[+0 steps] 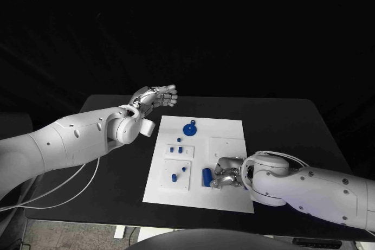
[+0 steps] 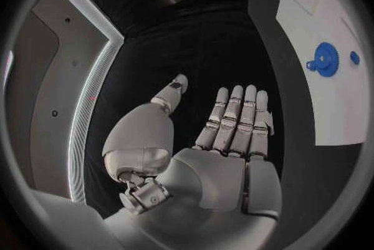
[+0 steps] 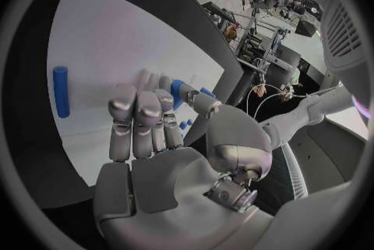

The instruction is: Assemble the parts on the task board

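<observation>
A black table (image 1: 289,125) fills the scene; white cables (image 1: 63,193) trail across its left edge and front-left corner.

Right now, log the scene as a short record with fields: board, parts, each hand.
board: white task board in the middle of the black table
parts: blue gear at the far end; small blue pegs mid-board; blue cylinder lying near the right hand
left hand: left hand raised beyond the board's far left corner, fingers straight, holding nothing
right hand: right hand over the board beside the cylinder; grasp unclear
</observation>
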`<state>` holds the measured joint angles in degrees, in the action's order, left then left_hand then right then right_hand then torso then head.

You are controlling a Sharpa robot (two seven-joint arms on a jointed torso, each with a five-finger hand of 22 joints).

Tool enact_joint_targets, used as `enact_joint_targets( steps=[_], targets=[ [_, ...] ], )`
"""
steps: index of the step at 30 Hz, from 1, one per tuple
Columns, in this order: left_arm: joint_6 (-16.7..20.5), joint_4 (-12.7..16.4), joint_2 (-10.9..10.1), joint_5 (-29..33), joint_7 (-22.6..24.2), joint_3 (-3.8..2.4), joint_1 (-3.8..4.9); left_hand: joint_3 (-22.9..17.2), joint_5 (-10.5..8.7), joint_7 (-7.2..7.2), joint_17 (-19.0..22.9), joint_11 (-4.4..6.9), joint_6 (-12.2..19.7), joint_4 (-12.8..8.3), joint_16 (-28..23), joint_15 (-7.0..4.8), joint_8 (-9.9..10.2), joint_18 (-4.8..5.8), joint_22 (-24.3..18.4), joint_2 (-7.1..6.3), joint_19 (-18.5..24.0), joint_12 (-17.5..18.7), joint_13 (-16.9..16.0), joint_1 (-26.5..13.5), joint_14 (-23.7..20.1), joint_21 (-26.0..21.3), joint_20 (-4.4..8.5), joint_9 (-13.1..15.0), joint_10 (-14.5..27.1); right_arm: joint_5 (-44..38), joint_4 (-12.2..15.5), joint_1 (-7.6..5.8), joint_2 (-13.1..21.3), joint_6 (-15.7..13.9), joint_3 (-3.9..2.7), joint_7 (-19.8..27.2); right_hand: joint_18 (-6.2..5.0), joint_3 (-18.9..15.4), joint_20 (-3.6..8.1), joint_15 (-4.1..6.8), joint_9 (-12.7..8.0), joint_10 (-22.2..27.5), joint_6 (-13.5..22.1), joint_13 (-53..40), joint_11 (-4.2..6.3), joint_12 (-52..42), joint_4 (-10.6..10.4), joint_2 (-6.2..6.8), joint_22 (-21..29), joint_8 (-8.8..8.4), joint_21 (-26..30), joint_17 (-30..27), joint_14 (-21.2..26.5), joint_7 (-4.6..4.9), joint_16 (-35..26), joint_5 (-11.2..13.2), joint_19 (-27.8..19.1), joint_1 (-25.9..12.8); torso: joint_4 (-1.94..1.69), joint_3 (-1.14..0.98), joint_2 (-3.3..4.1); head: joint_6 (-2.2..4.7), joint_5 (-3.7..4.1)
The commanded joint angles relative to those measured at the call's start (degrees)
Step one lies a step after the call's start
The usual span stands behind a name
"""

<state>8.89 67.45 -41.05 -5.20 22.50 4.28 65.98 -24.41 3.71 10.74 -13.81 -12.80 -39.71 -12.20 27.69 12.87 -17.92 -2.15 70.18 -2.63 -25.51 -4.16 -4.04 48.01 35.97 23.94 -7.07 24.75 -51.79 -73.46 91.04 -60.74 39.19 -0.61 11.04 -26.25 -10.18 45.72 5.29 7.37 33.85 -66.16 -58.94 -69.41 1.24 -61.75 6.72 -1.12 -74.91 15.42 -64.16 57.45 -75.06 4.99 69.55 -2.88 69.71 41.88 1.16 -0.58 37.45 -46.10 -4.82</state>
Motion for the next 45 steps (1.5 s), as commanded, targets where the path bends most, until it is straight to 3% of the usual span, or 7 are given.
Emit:
enact_joint_targets(
  steps=[1, 7, 15, 22, 31, 35, 45],
  targets=[
    [-0.6, 0.2, 0.1, 0.2, 0.3, -0.03, 0.03, 0.0, -0.14, 1.79, -0.1, -0.03, 0.4, 0.4, -0.3, 0.05, 0.3, -1.13, 0.1, 0.01, -0.3, 0.3, 0.1, -0.2, -0.5, -0.4, 0.01, -0.1, 0.5, -0.8, -0.4, -0.02, -0.2, 0.4, -0.04, -0.1, -4.82, 0.4, -0.47, -0.06, 0.0, -0.3, -0.5, -0.1, 0.01, 0.3, -0.1, 0.5, -0.9, -0.23, -0.4, 0.0, -0.3, 0.14, -0.2, 0.1, 0.1, 0.2, 0.01, 0.0, 0.01, -0.02, 0.03],
    [-0.7, 0.1, 0.1, 0.2, 0.2, -0.03, 0.03, 0.0, -0.14, 1.79, -0.1, -0.03, 0.4, 0.4, -0.3, 0.05, 0.3, -1.14, 0.1, 0.0, -0.3, 0.3, 0.1, -0.2, -0.5, -0.4, 0.01, -0.1, 0.5, 0.9, -0.8, -0.02, -0.5, 1.9, -0.04, 0.1, -4.82, 0.6, -0.53, -0.08, 0.0, -0.3, -0.6, -0.1, 0.01, 0.2, 0.2, 1.01, -1.0, -0.18, -0.5, 0.0, -0.3, 0.14, -0.1, 0.1, 0.2, 0.2, -0.01, -0.01, 0.0, -0.12, 0.02],
    [-0.8, 0.1, 0.1, 0.2, 0.2, -0.02, 0.03, 0.0, -0.14, 1.8, -0.1, -0.03, 0.4, 0.4, -0.3, 0.05, 0.3, -1.15, 0.1, -0.01, -0.3, 0.3, 0.1, -0.2, -0.5, -0.4, 0.0, -0.1, 0.5, 1.2, -1.0, -0.02, -0.8, 1.9, -0.04, 0.4, -4.82, -6.6, -0.98, -0.2, 0.2, -0.4, -0.5, -0.3, -0.11, 0.2, 2.0, 6.23, -1.0, -0.11, -1.0, 0.1, -0.3, 0.24, 0.1, 0.1, 0.3, -4.3, 0.0, 0.01, 0.01, -0.17, -0.1],
    [-0.8, 0.1, 0.0, 0.2, 0.2, -0.02, 0.03, -0.1, -0.14, 1.8, -0.1, -0.03, 0.4, 0.4, -0.3, 0.06, 0.3, -1.16, 0.1, -0.02, -0.3, 0.3, 0.1, -0.2, -0.5, -0.4, 0.0, -0.1, 0.5, 1.2, -0.9, -0.02, -0.4, 1.9, -0.04, 0.4, -4.82, -12.6, -0.41, 0.09, 0.4, -0.2, -0.3, -0.5, 0.15, 0.4, 6.0, 6.69, -0.8, -0.14, -0.6, 0.1, -0.1, 0.0, 0.0, 0.1, -0.3, -5.1, -0.01, 0.02, 0.0, -0.16, -0.23],
    [-0.8, 0.1, 0.1, 0.2, 0.2, -0.01, 0.03, -0.1, -0.14, 1.8, -0.1, -0.03, 0.4, 0.4, -0.3, 0.06, 0.3, -1.17, 0.1, -0.03, -0.3, 0.3, 0.1, -0.1, -0.5, -0.4, 0.0, -0.1, 0.5, 1.0, -0.9, -0.02, -0.1, 1.3, -0.04, 0.5, -4.82, -12.6, -0.15, 0.15, 0.4, -0.3, -0.4, -0.5, 0.22, 0.4, 6.6, 5.44, -0.7, -0.17, -0.4, 0.0, -0.1, -0.06, 0.0, 0.1, -0.2, -4.1, 0.01, -0.02, 0.02, -0.21, -0.34],
    [-0.8, 0.1, 0.1, 0.2, 0.2, -0.01, 0.03, -0.1, -0.14, 1.8, -0.1, -0.04, 0.4, 0.4, -0.3, 0.06, 0.3, -1.18, 0.1, -0.03, -0.3, 0.3, 0.1, -0.1, -0.5, -0.5, 0.0, -0.1, 0.5, 2.3, -0.9, -0.03, 0.8, -2.2, -0.07, 1.7, -4.82, -12.4, -0.12, 0.15, 0.4, -0.3, -0.4, -0.5, 0.21, 0.5, 6.7, 5.12, -0.7, -0.21, -0.4, 0.0, -0.1, -0.05, -0.1, 0.1, -0.2, -3.8, 0.04, -0.04, -0.01, 0.02, -0.29],
    [-0.7, -0.2, 0.2, 0.2, 0.3, -0.01, 0.03, -0.1, -0.15, 1.8, -0.1, -0.03, 0.4, 0.4, -0.3, 0.07, 0.3, -1.18, 0.1, -0.08, -0.3, 0.3, 0.1, -0.1, -0.5, -0.5, -0.02, -0.1, 0.5, 13.1, 0.4, -1.64, 6.0, -7.0, -3.17, 7.5, -4.82, -12.3, -0.11, -0.06, 0.4, -0.2, 0.5, -0.5, -0.05, 0.7, 6.6, 6.57, -0.6, -0.67, -0.2, -0.1, -0.1, 0.23, -0.2, 0.0, -0.2, -3.4, 0.13, -0.07, -0.02, 0.85, 0.27]
  ],
)
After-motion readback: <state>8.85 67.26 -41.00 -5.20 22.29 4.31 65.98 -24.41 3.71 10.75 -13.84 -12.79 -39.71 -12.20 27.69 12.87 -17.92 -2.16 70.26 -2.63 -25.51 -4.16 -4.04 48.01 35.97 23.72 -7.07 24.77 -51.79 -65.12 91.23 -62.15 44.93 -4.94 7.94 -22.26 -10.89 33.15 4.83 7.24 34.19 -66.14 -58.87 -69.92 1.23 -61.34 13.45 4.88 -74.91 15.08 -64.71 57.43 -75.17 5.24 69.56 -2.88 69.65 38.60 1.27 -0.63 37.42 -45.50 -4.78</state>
